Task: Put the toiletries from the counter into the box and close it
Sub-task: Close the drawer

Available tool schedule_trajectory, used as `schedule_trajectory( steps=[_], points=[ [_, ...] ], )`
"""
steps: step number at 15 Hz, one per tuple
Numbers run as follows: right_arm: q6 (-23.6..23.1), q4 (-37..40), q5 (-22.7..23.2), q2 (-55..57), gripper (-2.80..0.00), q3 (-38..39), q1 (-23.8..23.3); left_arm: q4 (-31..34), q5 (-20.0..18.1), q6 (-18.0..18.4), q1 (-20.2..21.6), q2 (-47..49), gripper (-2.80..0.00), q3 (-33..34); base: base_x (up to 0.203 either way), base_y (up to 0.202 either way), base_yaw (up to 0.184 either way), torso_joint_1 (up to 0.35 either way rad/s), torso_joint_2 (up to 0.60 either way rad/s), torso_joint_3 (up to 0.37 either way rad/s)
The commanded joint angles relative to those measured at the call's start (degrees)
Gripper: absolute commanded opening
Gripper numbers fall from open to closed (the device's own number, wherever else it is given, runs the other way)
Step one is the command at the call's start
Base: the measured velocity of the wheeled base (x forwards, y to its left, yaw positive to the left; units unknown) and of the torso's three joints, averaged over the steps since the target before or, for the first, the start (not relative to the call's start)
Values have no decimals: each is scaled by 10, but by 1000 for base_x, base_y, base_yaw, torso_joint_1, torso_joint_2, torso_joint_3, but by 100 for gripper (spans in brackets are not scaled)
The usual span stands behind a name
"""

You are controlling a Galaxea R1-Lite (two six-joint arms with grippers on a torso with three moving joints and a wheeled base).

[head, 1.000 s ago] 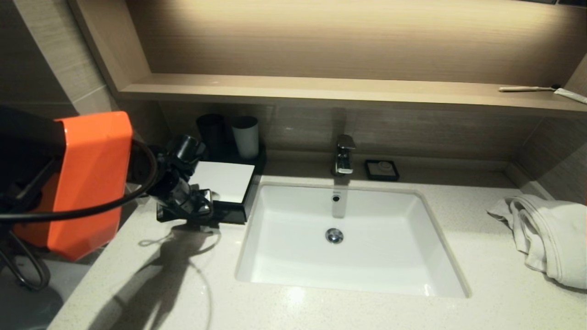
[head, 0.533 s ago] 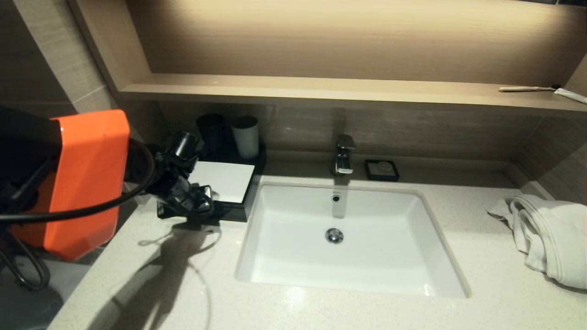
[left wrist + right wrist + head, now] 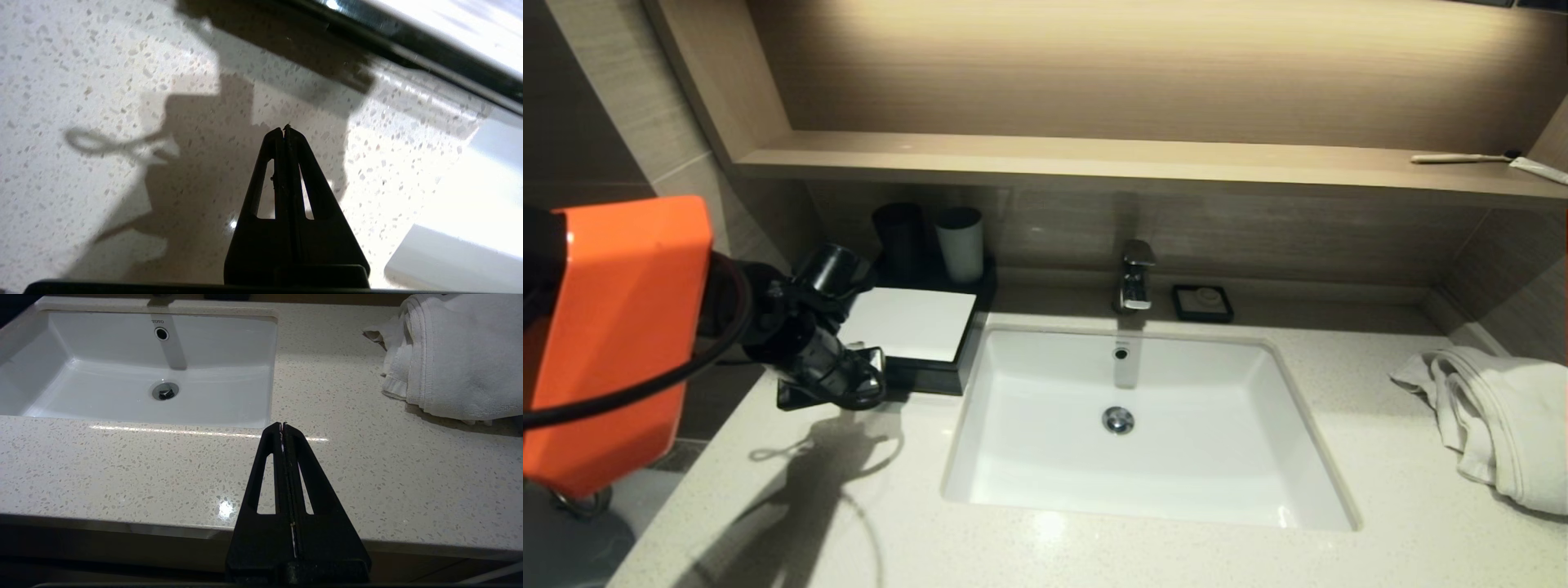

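The box (image 3: pixel 913 325) is black with a flat white lid lying shut on top, at the back left of the counter beside the sink. My left gripper (image 3: pixel 805 398) is shut and empty, low over the counter just in front and left of the box. In the left wrist view its tips (image 3: pixel 284 129) point at bare speckled counter, with the box's dark edge (image 3: pixel 412 47) beyond. My right gripper (image 3: pixel 282 425) is shut and empty above the counter's front edge, right of the sink; it is outside the head view. No loose toiletries show on the counter.
A white sink (image 3: pixel 1013 457) fills the middle, with a faucet (image 3: pixel 1135 276) and a soap dish (image 3: pixel 1202 302) behind. Two cups (image 3: pixel 960 243) stand behind the box. A folded white towel (image 3: pixel 1499 420) lies at the right. A toothbrush (image 3: pixel 1462 158) and a tube (image 3: pixel 1539 169) lie on the shelf.
My left arm has drawn back to the left, away from the box front, with its gripper still shut. The box and the rest have not moved.
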Motion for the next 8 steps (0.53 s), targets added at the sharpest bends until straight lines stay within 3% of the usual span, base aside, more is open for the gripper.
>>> schedule_trajectory(
  steps=[1,4,8],
  points=[
    [0,0,0,0,-280,0,0,2,1,-1,0,-45,-280,30,0,0,0,0,0,0],
    [0,0,0,0,-280,0,0,-3,2,7,0,-113,-280,85,0,0,0,0,0,0],
    [0,0,0,0,-280,0,0,-5,4,57,7,-219,-280,147,0,0,0,0,0,0]
  ],
)
